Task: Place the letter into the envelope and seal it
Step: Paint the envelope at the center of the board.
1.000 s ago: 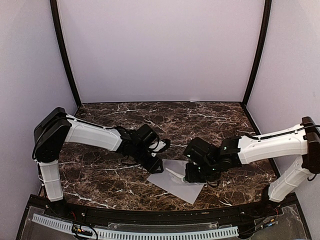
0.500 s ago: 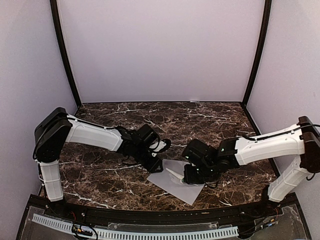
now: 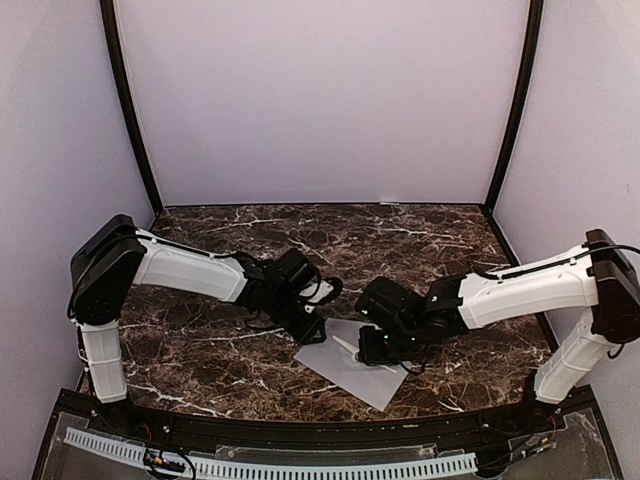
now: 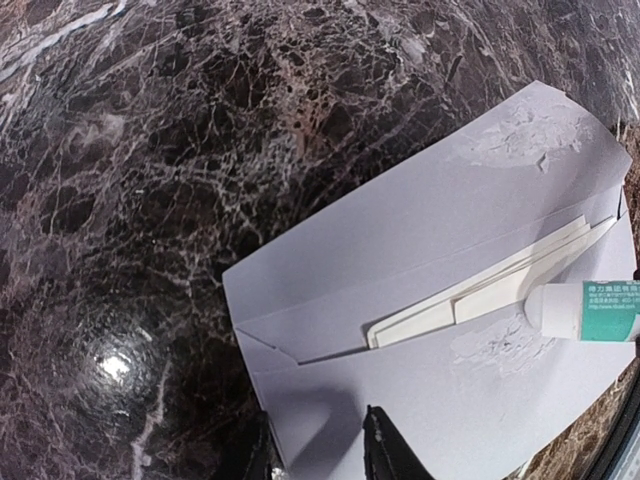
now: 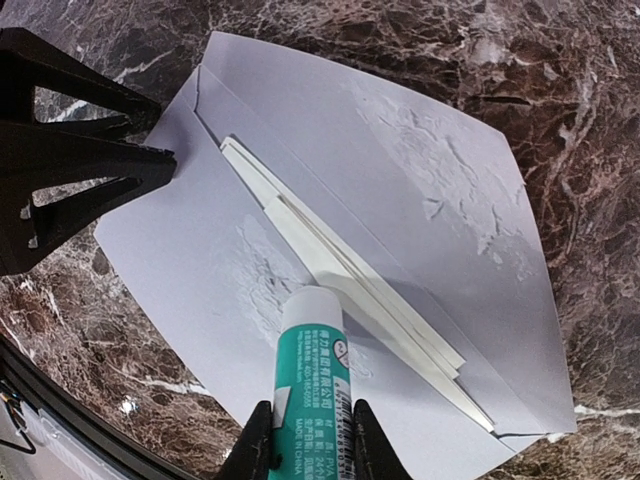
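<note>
A grey envelope (image 3: 352,368) lies flat on the marble with its flap (image 5: 430,170) open. The letter (image 4: 470,300), folded into a narrow cream strip, sits in the envelope's pocket with its long edge showing (image 5: 330,262). My right gripper (image 5: 308,425) is shut on a green-and-white glue stick (image 5: 312,375), whose white tip rests on the envelope's front beside a glue smear (image 5: 255,270). My left gripper (image 4: 318,437) stands at the envelope's left end, jaws apart: one finger over the paper, the other over the marble beside its edge.
Dark marble table (image 3: 200,350) all round the envelope. A black rail (image 3: 300,435) runs along the near edge, close to the envelope's lower corner. Lilac walls close off the back and sides. More dried glue marks the flap (image 4: 520,135).
My right arm has slid a little to the left with the glue stick across the envelope. The left gripper's jaws have narrowed at the envelope's end.
</note>
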Available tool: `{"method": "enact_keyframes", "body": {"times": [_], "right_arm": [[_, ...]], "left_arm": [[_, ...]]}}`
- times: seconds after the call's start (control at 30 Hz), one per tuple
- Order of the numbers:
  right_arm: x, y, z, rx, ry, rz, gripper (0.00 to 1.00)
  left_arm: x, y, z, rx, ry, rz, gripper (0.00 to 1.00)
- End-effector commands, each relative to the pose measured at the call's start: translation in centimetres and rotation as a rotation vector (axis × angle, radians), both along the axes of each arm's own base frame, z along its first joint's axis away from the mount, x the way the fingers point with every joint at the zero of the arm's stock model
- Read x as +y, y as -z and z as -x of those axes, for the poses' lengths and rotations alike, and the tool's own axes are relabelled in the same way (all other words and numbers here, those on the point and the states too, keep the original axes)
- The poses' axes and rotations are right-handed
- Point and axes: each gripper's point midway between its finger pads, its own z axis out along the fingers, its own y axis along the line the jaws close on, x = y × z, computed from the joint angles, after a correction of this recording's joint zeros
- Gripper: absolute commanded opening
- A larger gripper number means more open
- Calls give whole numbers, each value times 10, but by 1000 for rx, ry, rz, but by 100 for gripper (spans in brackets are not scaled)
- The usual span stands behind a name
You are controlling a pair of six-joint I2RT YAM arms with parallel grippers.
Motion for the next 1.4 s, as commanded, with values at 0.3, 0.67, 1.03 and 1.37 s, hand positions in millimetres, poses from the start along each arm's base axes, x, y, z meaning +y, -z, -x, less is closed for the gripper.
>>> {"method": "enact_keyframes", "body": {"times": [0.3, 0.67, 1.03, 1.37], "right_arm": [[29, 5, -12, -10, -51, 0, 0], [41, -10, -24, -47, -36, -24, 0], [16, -56, -10, -72, -2, -110, 0], [-15, -32, 32, 18, -8, -88, 0]], "left_arm": [[5, 25, 25, 83, 46, -61, 30], [6, 26, 23, 75, 42, -70, 29], [10, 33, 21, 73, 31, -103, 29], [11, 33, 20, 69, 32, -107, 29]]}}
